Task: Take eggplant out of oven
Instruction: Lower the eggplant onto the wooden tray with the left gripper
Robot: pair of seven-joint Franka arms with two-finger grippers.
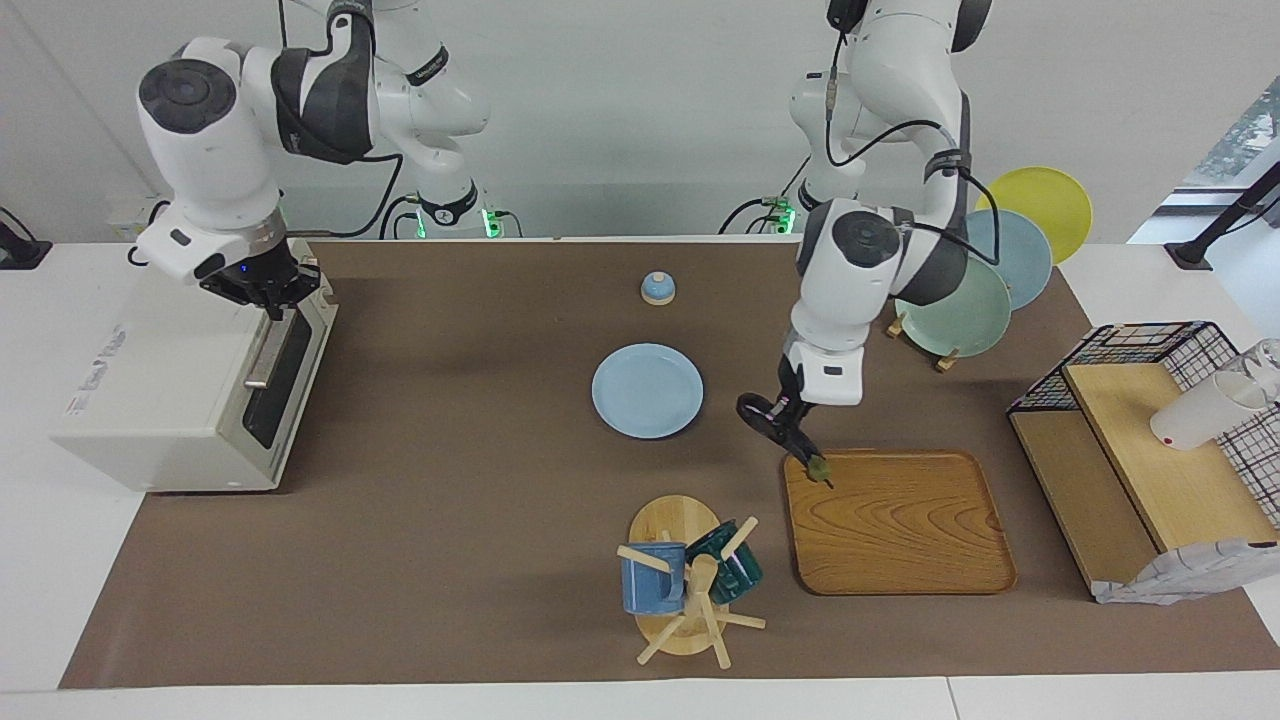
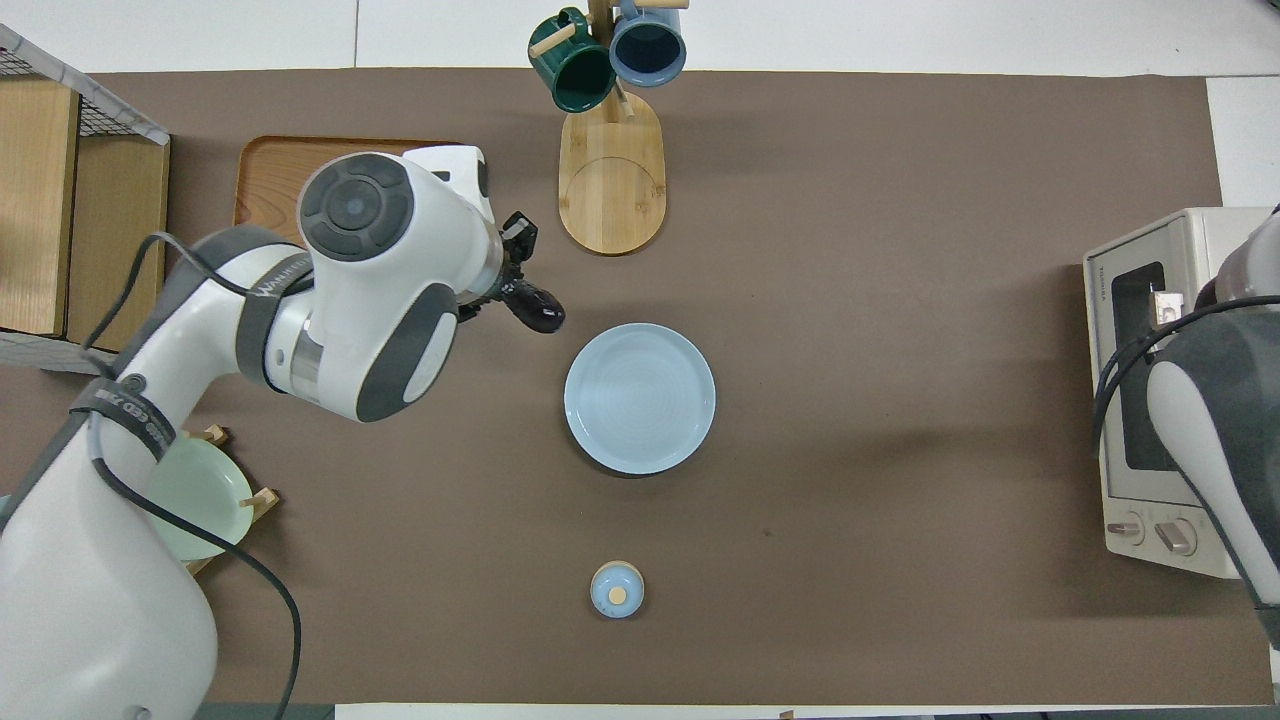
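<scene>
- Facing view: we are seeing the left arm bending down from its base, its wrist pointing downward, and the left gripper [image 1: 795,425] is clamping the eggplant [image 1: 780,428] in the air over the corner of the wooden tray [image 1: 900,525] that lies closest to the blue plate [image 1: 647,390]. The eggplant is hanging tilted, its green stem tip lowest, just over the tray's rim.
- In the same view the right arm is arching over the oven [image 1: 170,375], and the right gripper [image 1: 262,290] is sitting with fingers shut at the top edge of the oven's closed door. Grey writing is showing on the oven's top, too faint for us to read.
- Overhead view: we are seeing the left arm's wrist covering much of the tray [image 2: 270,170], with the eggplant's [image 2: 535,308] dark end poking out between tray and plate [image 2: 640,397]. "WANJEE…" is reading on the arm's strap.
- The oven [image 2: 1150,390] is standing at the right arm's end, its door closed.
</scene>
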